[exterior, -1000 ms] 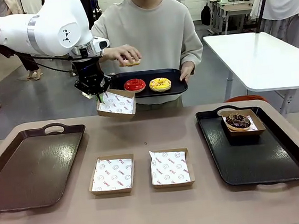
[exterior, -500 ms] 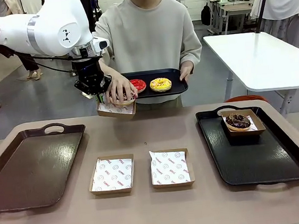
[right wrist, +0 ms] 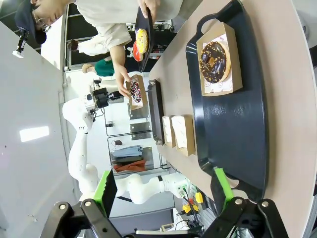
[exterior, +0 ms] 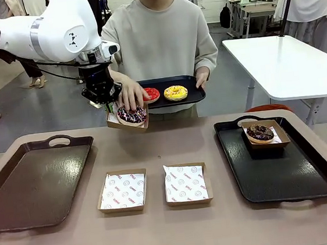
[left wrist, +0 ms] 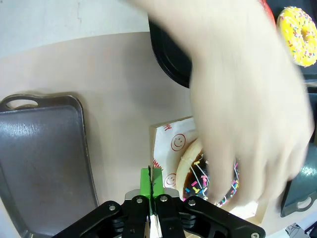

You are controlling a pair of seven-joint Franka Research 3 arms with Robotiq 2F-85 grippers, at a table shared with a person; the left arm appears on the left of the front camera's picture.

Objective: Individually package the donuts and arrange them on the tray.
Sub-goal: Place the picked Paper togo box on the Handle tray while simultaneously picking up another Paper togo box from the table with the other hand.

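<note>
Trays first: what is sitting at the far left?

The brown tray (exterior: 35, 183) is lying bare on the table (exterior: 163, 233), just as it was a second ago.

And the left claw?

The left claw (exterior: 106, 103) is staying clamped shut on the edge of the paper box (exterior: 123, 127), holding it in the air over the table near its far edge. A second ago that box was empty; now the sprinkled chocolate donut (exterior: 131, 114) is lying in it. The person's hand (exterior: 129, 93), which was covering the box half a second back, is drawing up off it. Whether the fingers are touching the donut, I cannot tell.

What is lying nearer the camera?

Two empty boxes (exterior: 122, 190) are sitting side by side on the table, not moved.

And further right?

The person is holding the carried tray (exterior: 193, 95), with the red donut (exterior: 151, 94) and the yellow donut (exterior: 175, 92) resting on it as before. On the black tray (exterior: 298, 178) the dark chocolate donut (exterior: 260, 131) is sitting in another paper box (exterior: 273, 136) at the far end. The right claw (right wrist: 164, 188) is hanging with its jaws wide apart, gripping nothing.
</note>
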